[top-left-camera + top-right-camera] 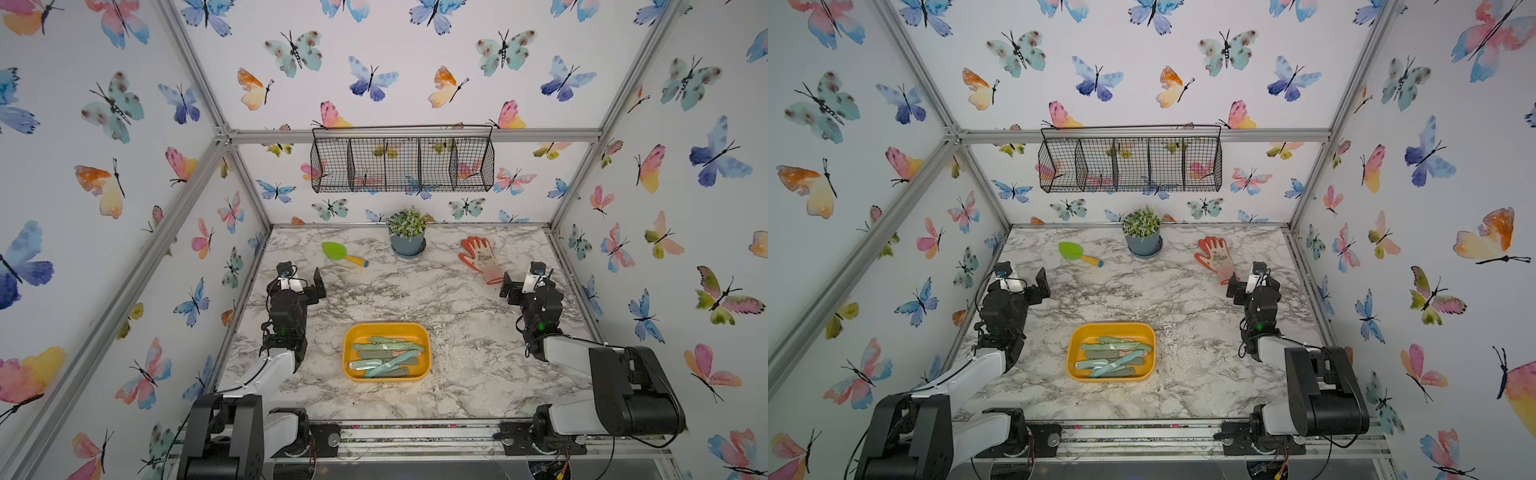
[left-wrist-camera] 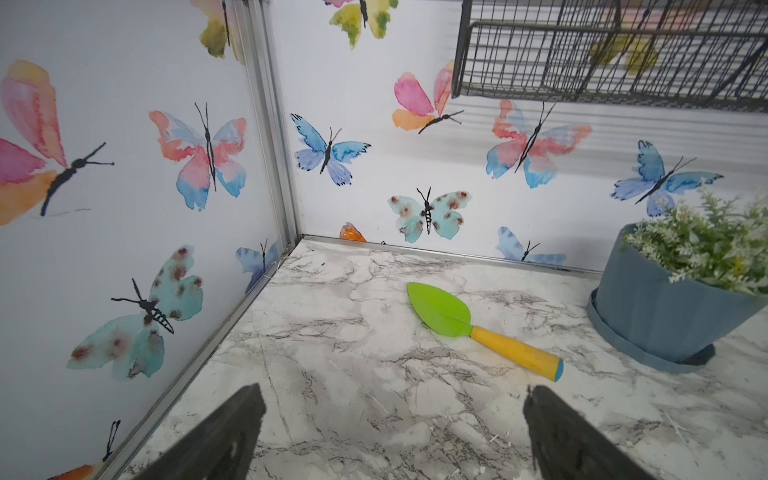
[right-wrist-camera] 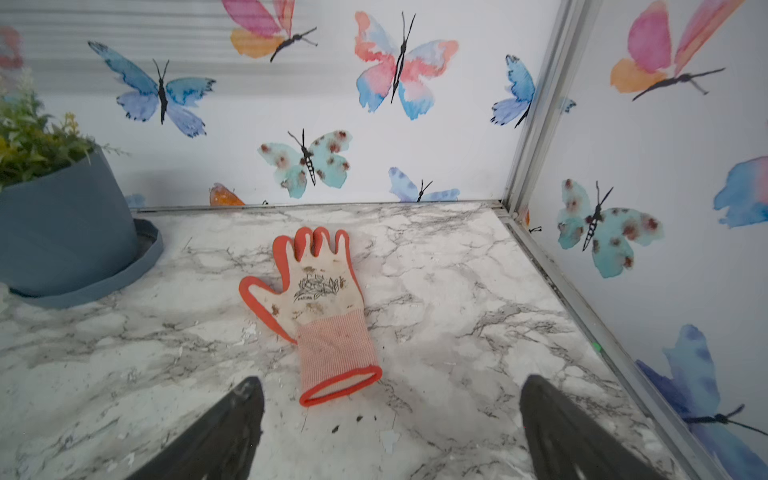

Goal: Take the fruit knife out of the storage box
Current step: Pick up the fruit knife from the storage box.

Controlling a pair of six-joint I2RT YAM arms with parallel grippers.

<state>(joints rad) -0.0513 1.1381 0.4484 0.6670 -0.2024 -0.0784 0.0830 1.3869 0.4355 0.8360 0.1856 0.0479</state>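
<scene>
Left fingers [image 2: 232, 432] and right fingers [image 3: 232, 428] gape empty; bring one over the box [image 1: 374, 330], pinch the topmost knife [image 1: 392, 362] across its handle.

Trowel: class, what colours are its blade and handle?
The trowel has a green blade, yellow handle, blue tip; clearest in the left wrist view.

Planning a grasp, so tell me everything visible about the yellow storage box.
The storage box is a shallow yellow-orange tray, plastic by its look, rectangular with rounded corners and a low rim. It sits flat on the marble table, near the front middle. Several teal and grey-green knives lie piled inside, overlapping. Nothing else touches it.
</scene>
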